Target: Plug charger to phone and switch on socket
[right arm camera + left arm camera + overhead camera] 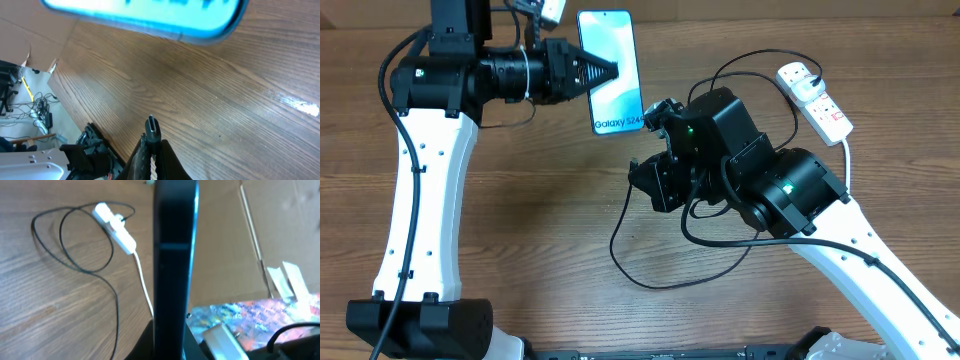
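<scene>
Overhead, the left hand point(608, 70) is clamped on a long edge of the phone point(612, 40), apparently steadying it so its lower end faces the right hand point(151, 144), closed on the charger point(151, 125) with the plug tip short of the phone. The socket point(815, 98) lies well apart.

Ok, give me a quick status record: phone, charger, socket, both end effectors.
phone: screen up, gripped at its side edge
left end effector: shut on the phone
right end effector: shut on the charger
charger tip: sticks out past the fingers, apart from the phone's end, not plugged in
socket: far right, black cable leading from it; switch state unreadable
</scene>
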